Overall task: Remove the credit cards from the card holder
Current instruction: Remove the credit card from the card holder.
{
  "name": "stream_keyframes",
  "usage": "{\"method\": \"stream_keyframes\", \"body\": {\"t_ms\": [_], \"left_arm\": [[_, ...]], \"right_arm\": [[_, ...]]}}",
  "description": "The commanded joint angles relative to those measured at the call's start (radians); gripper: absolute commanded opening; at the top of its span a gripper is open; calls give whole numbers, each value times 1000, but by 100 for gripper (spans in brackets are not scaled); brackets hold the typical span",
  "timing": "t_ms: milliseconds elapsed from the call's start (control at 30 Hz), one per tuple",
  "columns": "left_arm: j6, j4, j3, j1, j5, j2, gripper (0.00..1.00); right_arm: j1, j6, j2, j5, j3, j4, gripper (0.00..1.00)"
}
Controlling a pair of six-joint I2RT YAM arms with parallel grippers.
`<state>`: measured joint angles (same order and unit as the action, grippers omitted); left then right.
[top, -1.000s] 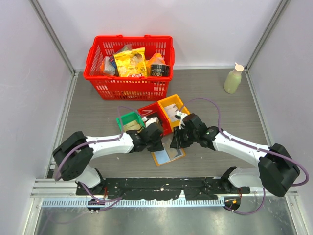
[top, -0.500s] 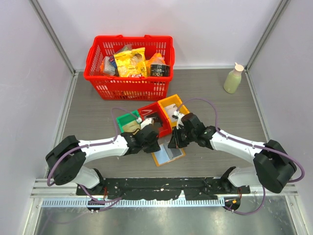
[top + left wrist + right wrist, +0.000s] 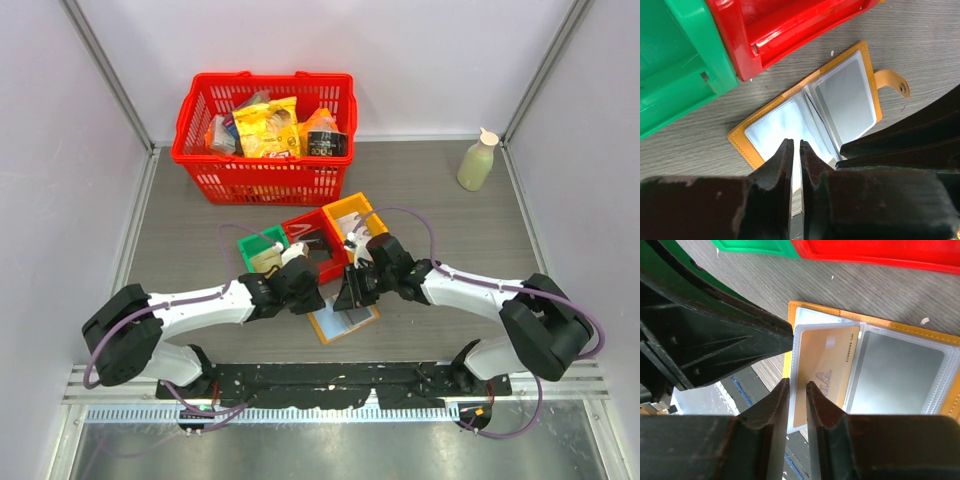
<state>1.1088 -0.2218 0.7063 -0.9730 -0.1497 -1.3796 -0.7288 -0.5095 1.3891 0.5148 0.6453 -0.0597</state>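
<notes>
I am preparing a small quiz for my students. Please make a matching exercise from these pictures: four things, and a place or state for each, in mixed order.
Things:
1 card holder
2 bottle
3 red basket
4 green bin

Places or states:
A upright, far right corner
B far side, full of packets
C lying open
D left of the red bin

Pairs: 1-C, 2-A, 3-B, 4-D

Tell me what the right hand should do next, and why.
Probably pinch the gold credit card with the right hand and draw it out: the card holder lies open, the card sits sleeved, right at the fingertips.
</notes>
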Motion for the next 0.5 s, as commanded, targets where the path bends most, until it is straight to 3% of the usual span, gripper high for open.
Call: {"method": "stream_keyframes", "body": {"t_ms": [0, 133, 233, 367, 467], "left_arm": [[16, -11, -14, 5, -42, 57, 13], [16, -33, -18, 7, -50, 80, 14], [13, -59, -13, 5, -54, 94, 15], [14, -80, -13, 5, -70, 134, 16], [8, -64, -14, 7, -54, 139, 15]], "right_arm": [[-1, 29, -7, -13, 8, 5, 27], [-1, 60, -33, -64, 7, -48, 43], [-1, 52, -47, 61, -16, 20, 59], [0, 74, -65, 55, -18, 22, 66], [-1, 86, -61, 10, -16, -12, 63]]}}
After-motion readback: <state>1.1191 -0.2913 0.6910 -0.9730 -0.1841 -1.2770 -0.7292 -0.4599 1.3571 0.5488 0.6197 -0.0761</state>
